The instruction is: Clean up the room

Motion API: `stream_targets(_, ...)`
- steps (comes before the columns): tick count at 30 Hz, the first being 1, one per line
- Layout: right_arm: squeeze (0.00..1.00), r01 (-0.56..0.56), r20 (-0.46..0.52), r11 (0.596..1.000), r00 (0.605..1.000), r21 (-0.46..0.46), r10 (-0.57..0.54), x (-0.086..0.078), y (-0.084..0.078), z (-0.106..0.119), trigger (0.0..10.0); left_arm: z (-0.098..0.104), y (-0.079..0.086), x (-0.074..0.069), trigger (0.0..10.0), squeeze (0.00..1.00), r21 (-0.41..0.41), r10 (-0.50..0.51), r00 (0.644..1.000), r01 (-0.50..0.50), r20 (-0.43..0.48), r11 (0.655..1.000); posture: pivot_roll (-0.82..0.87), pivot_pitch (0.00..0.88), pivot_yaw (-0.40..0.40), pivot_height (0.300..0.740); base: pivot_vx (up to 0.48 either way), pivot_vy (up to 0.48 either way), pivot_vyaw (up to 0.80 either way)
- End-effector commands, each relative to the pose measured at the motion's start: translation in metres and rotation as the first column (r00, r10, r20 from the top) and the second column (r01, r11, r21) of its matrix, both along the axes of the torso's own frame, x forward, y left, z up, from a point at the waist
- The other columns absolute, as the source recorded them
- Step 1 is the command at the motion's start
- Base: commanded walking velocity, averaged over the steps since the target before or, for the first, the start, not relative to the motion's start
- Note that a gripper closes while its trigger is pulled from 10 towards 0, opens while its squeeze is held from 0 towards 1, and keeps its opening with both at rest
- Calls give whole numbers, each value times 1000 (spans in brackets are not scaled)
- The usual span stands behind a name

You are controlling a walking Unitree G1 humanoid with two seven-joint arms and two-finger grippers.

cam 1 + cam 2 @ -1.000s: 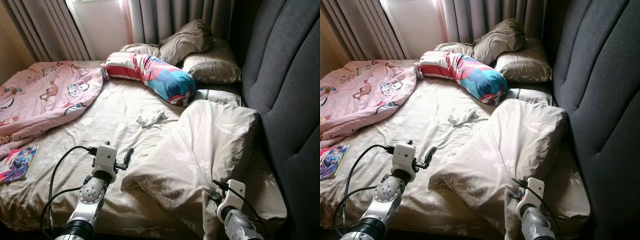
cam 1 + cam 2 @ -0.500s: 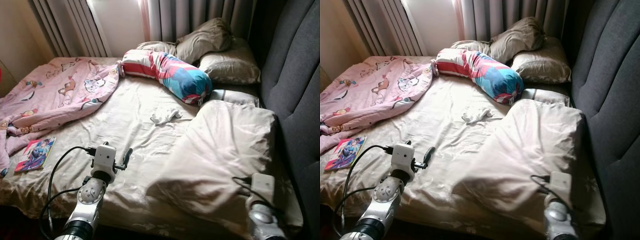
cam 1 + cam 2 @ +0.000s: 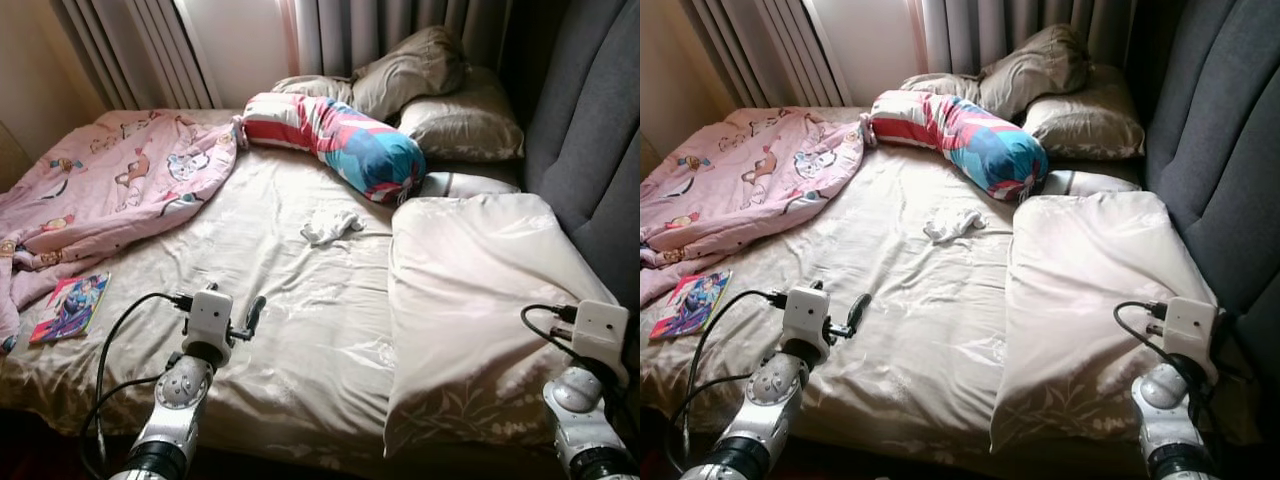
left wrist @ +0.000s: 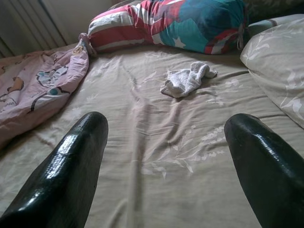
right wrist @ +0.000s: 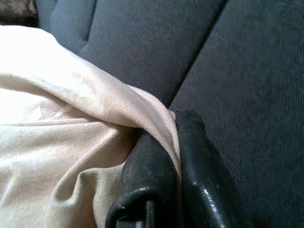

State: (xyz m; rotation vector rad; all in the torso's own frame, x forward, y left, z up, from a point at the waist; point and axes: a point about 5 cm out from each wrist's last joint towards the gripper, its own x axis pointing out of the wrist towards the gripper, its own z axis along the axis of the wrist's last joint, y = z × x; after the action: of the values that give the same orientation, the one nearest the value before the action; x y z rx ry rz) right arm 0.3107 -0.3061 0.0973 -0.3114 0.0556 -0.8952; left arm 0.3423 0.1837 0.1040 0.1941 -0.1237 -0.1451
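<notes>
A beige pillow point(image 3: 480, 290) lies flat along the right side of the bed, next to the dark headboard point(image 3: 600, 130). My right gripper point(image 5: 173, 142) is shut on a fold of that pillow, close against the headboard padding. My left gripper point(image 4: 166, 124) hangs open over the beige sheet point(image 3: 270, 270) near the bed's front edge, holding nothing. A small white cloth point(image 3: 332, 226) lies crumpled mid-bed, ahead of the left gripper. A pink cartoon blanket point(image 3: 110, 185) is bunched on the left side.
A striped red and blue bolster point(image 3: 340, 142) lies across the far side of the bed, with beige pillows point(image 3: 440, 90) behind it. A colourful book point(image 3: 70, 306) rests at the front left edge. Curtains point(image 3: 130, 50) hang behind the bed.
My right gripper has pulled the pillow to the right, toward the headboard, and the raised hump has spread out flat. The head view has shifted. The left arm is where it was.
</notes>
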Motion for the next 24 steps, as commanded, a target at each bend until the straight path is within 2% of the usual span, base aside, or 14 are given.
stream_targets(1,0,60,81,993,994,103,-68,-5,-12,4,0,-3,0,-1,10000,0,9,1,1000,-1,-21,1000,22,109,73,635,0,0,0)
stream_targets(3,0,78,69,963,993,259,-99,-10,-8,-14,0,-3,0,-1,10000,0,9,0,1000,0,-20,1000,23,109,73,635,0,0,0)
stream_targets(7,0,101,22,941,993,322,-114,-18,-4,-30,0,-3,1,0,10000,0,11,2,1000,-2,-19,1000,27,111,74,635,0,0,0)
stream_targets(12,0,85,-3,927,996,366,-90,-19,-2,-37,0,-3,1,0,10000,0,11,3,1000,-3,-19,1000,26,112,74,635,0,0,0)
stream_targets(13,0,79,-6,919,997,387,-83,-19,-1,-40,941,-3,1,0,10000,0,11,3,1000,-2,-19,1000,24,111,74,635,0,0,0)
stream_targets(14,0,63,-29,913,998,403,-56,-18,2,-43,4549,-3,0,-1,10000,0,10,-1,1000,1,-20,1000,24,111,74,635,0,0,0)
stream_targets(15,0,58,-35,912,998,406,-48,-17,4,-44,4549,-3,-1,-1,10000,0,10,-2,1000,2,-20,1000,24,111,74,635,0,0,0)
stream_targets(16,0,48,-48,900,998,434,-30,-17,6,-48,10000,-4,-2,-1,10000,0,10,-4,1000,4,-21,1000,23,111,73,635,0,0,0)
stream_targets(17,0,48,-48,900,998,434,-30,-17,6,-48,10000,-4,-2,-1,10000,0,10,-4,1000,4,-21,1000,23,111,73,635,0,0,0)
stream_targets(19,0,28,-71,866,997,499,9,-17,14,-57,10000,-4,-3,-1,10000,0,7,-7,1000,7,-23,1000,21,111,73,635,0,0,0)
stream_targets(23,0,-31,-73,834,994,551,86,-15,26,-64,10000,-4,-3,-1,10000,0,7,-6,1000,7,-22,1000,21,112,71,635,0,0,0)
stream_targets(24,0,-76,-43,828,992,556,120,-11,33,-62,10000,-4,-3,-1,10000,0,7,-5,1000,5,-21,1000,22,112,69,635,0,0,0)
